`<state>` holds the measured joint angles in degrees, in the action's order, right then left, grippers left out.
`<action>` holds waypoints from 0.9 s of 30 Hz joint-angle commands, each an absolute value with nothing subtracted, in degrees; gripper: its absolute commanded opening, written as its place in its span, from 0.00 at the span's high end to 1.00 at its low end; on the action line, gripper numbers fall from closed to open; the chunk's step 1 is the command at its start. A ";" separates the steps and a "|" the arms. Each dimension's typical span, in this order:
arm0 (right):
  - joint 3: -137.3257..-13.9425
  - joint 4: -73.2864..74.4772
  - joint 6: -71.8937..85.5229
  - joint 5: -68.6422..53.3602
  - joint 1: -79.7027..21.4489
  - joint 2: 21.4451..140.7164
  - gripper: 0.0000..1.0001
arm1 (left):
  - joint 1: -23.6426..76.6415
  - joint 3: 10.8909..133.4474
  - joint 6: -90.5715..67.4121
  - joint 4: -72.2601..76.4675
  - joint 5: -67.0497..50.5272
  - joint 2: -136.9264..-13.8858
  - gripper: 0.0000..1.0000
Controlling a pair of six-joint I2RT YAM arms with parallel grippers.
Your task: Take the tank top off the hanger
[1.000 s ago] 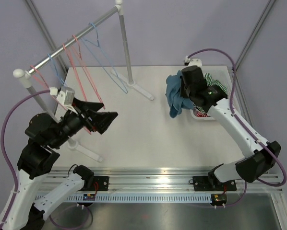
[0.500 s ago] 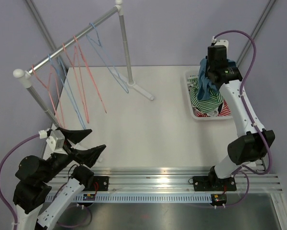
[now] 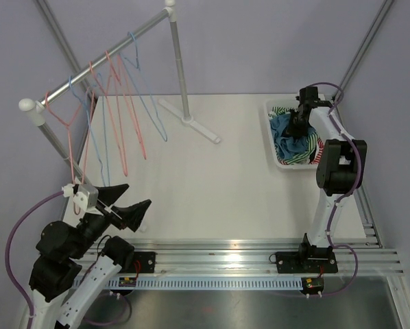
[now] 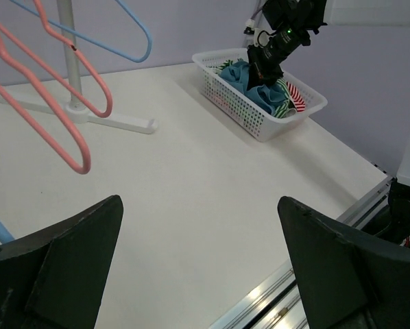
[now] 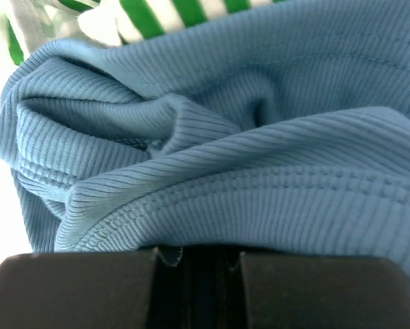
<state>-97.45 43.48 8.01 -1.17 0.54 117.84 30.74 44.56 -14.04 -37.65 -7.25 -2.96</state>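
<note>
Now we have the right tool (image 5: pixel 197 257) down in the basket (image 3: pixel 271 140). Its jaws are drawn almost together, with a fold of the blue top (image 5: pixel 225 137) caught between them, as far as the wrist view lets us judge. The top lies bunched in the basket over a striped garment (image 4: pixel 288 96). It is well apart from the hangers (image 4: pixel 83 163), which hang bare on the rail (image 3: pixel 99 58). We judge the removal done, with only the release left.

Our main worry is that release. The ribbed cloth is pressed tight against the tool, so if the jaws part too little, or the arm lifts before they part, the fold could cling. The top would then ride back up out of the basket. A sideways exit could drag it over the rim and drop it on the table (image 3: pixel 212 185). The striped garment lies touching the top, so a deep pinch may have caught it too, though we cannot tell from these views. If so, it would come up with the tool. The basket looks light, and a snagged lift could tip or shift it.

Our left tool (image 3: pixel 136 195) has its jaws wide apart and holds nothing, high over the near left of the table. The hangers are near it, and a careless rise there could knock them swinging.
</note>
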 commanded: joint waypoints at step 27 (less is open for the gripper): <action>-112.33 54.41 15.04 2.20 4.92 105.84 0.01 | 29.27 45.70 -18.63 -40.42 15.81 -4.65 0.01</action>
